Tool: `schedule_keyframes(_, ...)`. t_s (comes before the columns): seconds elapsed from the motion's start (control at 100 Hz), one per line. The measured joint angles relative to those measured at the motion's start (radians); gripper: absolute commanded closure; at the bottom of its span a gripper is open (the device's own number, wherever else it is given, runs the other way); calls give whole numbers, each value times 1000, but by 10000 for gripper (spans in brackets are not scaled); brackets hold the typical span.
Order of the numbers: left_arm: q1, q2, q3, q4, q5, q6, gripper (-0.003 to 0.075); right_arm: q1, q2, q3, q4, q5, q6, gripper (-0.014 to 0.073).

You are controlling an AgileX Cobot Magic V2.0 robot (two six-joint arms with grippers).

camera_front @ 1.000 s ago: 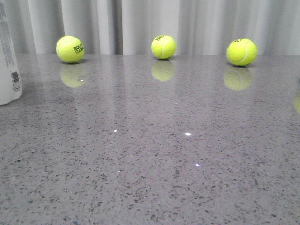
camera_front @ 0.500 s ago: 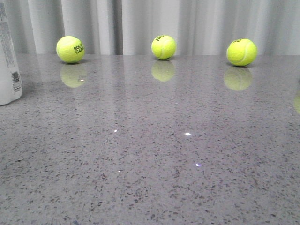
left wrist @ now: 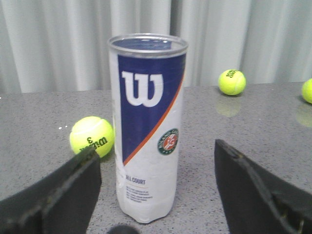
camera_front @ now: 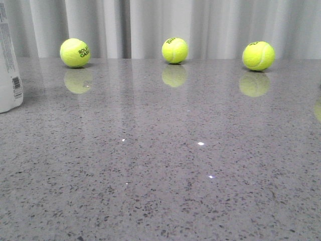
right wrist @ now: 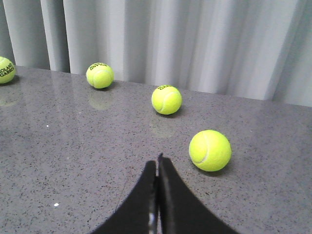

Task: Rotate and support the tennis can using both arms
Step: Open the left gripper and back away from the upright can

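In the front view only a sliver of the tennis can (camera_front: 10,65) shows, cut off by the left edge of the frame; its white label with small print and a barcode is visible, but the top and most of the body are out of sight; neither arm appears in this view. The can's lower end rests on the speckled grey table (camera_front: 165,165), and three yellow tennis balls (camera_front: 175,50) line the far edge before a pale curtain (camera_front: 150,25).

In the left wrist view the tennis can (left wrist: 147,126) stands upright on the table, centred ahead of the left gripper (left wrist: 157,192) and between its two black fingers (left wrist: 253,190); the fingers are spread wide and stand apart from the can on both sides. The can is a white cylinder with a silver rim, a navy panel bearing a large white W, an orange diagonal stripe, a round green badge and small lettering too fine to read fully. A tennis ball (left wrist: 92,136) sits just beside the can, behind one finger.

In the right wrist view the right gripper (right wrist: 157,168) has its fingers pressed together, holding nothing; a tennis ball (right wrist: 209,150) lies near the fingertips, to one side.
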Motion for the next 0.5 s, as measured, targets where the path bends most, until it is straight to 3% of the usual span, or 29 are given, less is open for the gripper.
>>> schedule_keyframes(0.17, 0, 0, 30, -5, -48, 0, 334, 0, 0, 0, 0, 0, 0, 662)
schedule_keyframes(0.29, 0, 0, 32, -7, -57, 0, 483, 0, 0, 0, 0, 0, 0, 662)
schedule_keyframes(0.44, 0, 0, 33, -7, -62, 0, 734, 0, 0, 0, 0, 0, 0, 662)
schedule_keyframes(0.5, 0, 0, 33, -7, -65, 0, 741, 0, 0, 0, 0, 0, 0, 662)
